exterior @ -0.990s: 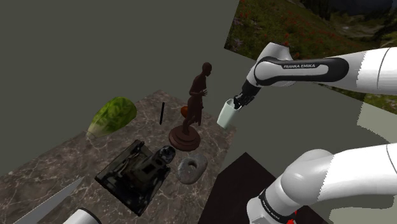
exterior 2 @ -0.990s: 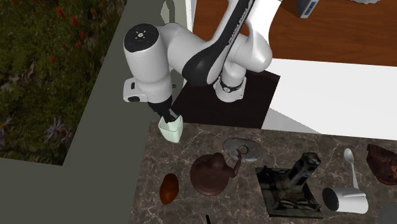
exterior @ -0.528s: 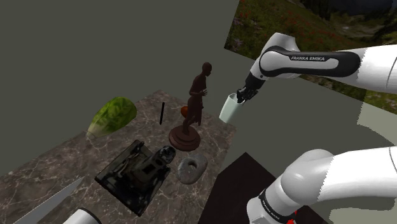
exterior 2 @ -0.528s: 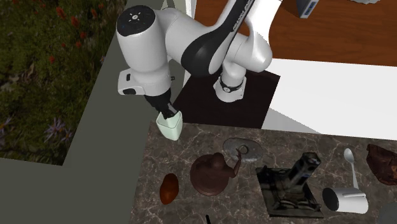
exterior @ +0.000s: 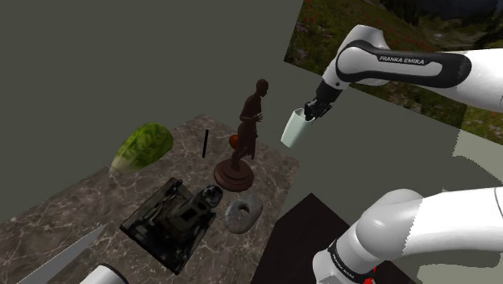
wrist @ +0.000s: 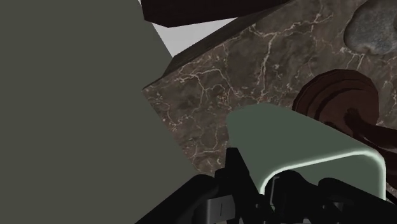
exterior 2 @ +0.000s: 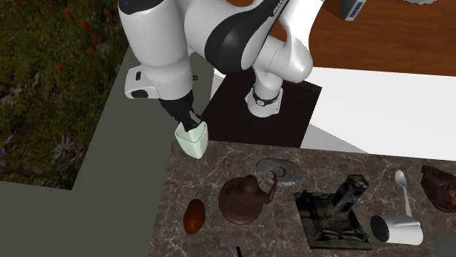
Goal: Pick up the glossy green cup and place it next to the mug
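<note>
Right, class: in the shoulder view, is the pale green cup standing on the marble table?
No, the gripper holds the cup in the air, clear of the table.

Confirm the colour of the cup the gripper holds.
Pale mint green, almost white; the cup shows best in the second exterior view, clasped by the gripper.

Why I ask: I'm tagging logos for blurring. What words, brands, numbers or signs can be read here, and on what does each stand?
"FRANKA EMIKA": white letters on the dark section of the arm, in the shoulder view.
Dark lettering on the arm's white link at the second exterior view's top edge: cut off and too small to read.
No text on the pale green cup or the brown statuette.
</note>
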